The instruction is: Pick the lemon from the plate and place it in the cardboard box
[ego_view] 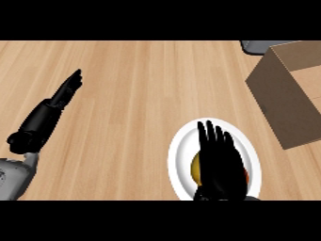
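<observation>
At the far left, the left hand [65, 89] is seen on its side above the bare wooden table [135, 94], well apart from everything else. Its fingers [75, 77] are held straight and together, pointing up and slightly to the right, and nothing is held in them.

Right of centre, at the lower edge of the view, a white plate [182, 146] lies on the table. The lemon [196, 170] is on this plate, but only a narrow yellow strip of it is shown, along the left edge of the hand that covers it. The visible strip runs roughly up and down the view. The fruit's true long axis, and which way its ends point, cannot be told, because most of it is hidden. A small orange-tinted patch is seen at the hand's right edge; whether it belongs to the same fruit cannot be told.

The right hand [218, 160] is spread flat over the middle of the plate and over the lemon. Its fingers [210, 134] are stretched out straight toward the top of the view and are not curled around the fruit.

At the far right, the cardboard box [288, 103] stands open on the table, near the plate but not touching it. Part of a grey object [254, 45] is seen behind the box's upper left corner.
</observation>
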Robot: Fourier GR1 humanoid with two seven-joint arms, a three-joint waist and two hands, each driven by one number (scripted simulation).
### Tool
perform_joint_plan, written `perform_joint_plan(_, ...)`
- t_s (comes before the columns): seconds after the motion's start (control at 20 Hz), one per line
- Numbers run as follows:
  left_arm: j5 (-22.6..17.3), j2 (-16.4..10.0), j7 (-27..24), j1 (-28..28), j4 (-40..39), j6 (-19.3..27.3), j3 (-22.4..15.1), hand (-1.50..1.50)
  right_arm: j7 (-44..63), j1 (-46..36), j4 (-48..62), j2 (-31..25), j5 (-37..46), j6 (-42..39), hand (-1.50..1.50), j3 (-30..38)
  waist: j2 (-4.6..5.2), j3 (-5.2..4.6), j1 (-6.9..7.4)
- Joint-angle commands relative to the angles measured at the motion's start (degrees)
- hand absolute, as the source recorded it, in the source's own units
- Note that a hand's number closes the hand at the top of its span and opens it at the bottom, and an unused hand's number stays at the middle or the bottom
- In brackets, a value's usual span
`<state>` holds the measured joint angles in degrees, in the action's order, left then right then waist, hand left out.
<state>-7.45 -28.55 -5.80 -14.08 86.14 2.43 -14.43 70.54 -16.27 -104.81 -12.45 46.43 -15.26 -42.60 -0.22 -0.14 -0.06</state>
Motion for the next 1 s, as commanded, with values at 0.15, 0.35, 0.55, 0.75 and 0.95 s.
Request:
perform_joint_plan(0.15, 0.83, 1.13, -3.19, -0.8, -4.33, -1.44, 1.4, 0.0, 12.29, -0.55, 0.51, 6.79, 2.24, -8.85, -1.5, 1.2, 0.23, 0.02, -0.74)
perform_joint_plan(0.35, 0.2, 0.18, 0.14, 0.06, 0.7, -2.55, 1.53, 0.0, 10.17, -0.15, 6.84, 10.23, 5.02, -7.72, -1.5, 2.79, 0.14, 0.07, 0.24)
perform_joint_plan(0.55, 2.14, 2.08, -0.54, 0.8, 0.4, -0.78, 0.88, 0.0, 8.51, 3.04, 6.25, 9.25, 8.36, -8.81, -1.5, 4.1, 0.1, 0.07, -0.28)
perform_joint_plan(0.75, 0.28, 0.29, -0.92, 0.61, -0.91, -4.56, 3.09, 0.0, 6.59, 5.5, 6.75, 10.67, 11.93, -8.43, -1.5, 4.66, 0.14, 0.09, -0.21)
perform_joint_plan(0.95, 2.34, 2.58, 0.16, 0.35, -0.85, -3.28, 3.33, 0.0, -0.15, 8.44, 8.86, 10.83, 12.93, -5.35, -1.5, 7.81, 0.21, 0.13, -0.07)
